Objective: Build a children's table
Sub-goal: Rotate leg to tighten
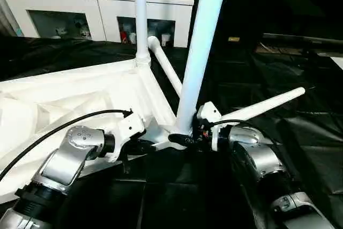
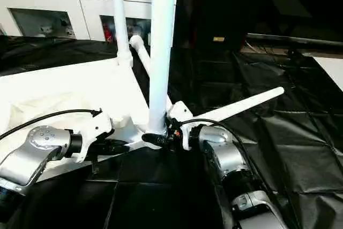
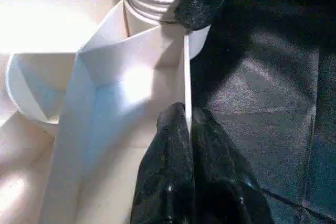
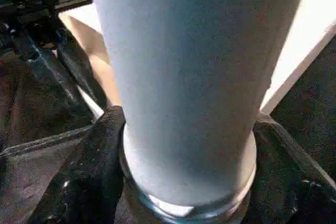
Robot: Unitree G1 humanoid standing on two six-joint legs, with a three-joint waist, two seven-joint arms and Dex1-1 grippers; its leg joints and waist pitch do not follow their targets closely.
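We see harsh overhead light w/ the tabletop (image 1: 64,100) blown out to glare – ribs barely readable. Black sheet (image 2: 278,148) shows soft sheen on creases; bkgd beyond goes dark. Right wrist view: leg (image 4: 194,77) close-up, soft, bluish shading – edges blurred.

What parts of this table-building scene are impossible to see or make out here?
- Near leg: top cut off by the head views' upper edge.
- Its socket joint: covered by the right end effector in the right wrist view.
- Tabletop: far side cut off at the left edge.
- Cabinet contents: too small behind glass.
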